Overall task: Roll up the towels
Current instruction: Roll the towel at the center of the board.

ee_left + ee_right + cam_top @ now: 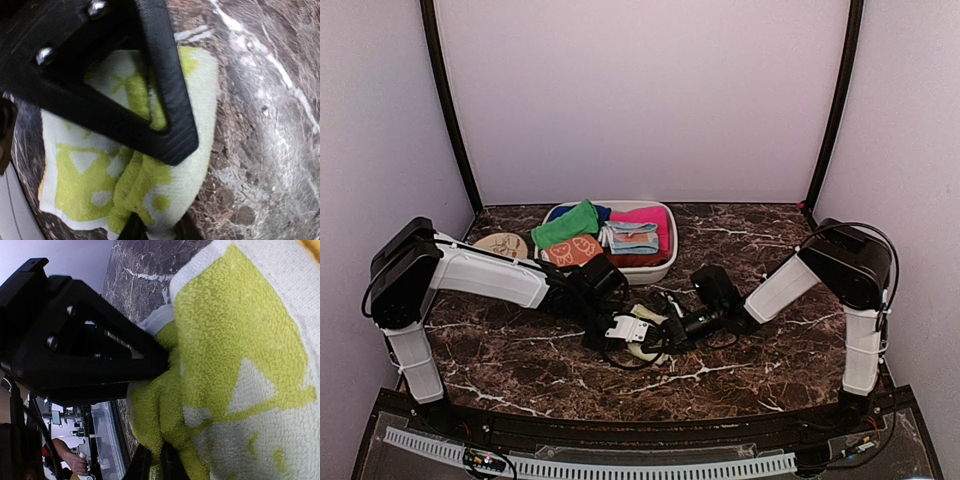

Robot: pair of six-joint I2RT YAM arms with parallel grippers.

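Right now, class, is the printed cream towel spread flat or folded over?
Folded over: the printed towel lies doubled and bunched on the table, with a ridge pinched in the right pincer. Rolled? Cannot tell.

My tool (156, 187) fills the upper left of this view. One of its black fingers (165, 90), an open triangular frame with two bright screws near its base, lies across the towel (85, 180). The tips of both fingers show at the bottom edge, touching the cloth's lower hem. The towel is cream-white with yellow-green printed shapes. It is rumpled, and a bunched ridge of it runs between my two fingertips. Whether I have that ridge pinched tight, I cannot tell. The towel rests on the dark brown marbled surface (260, 150), whose white veins run along the right side.
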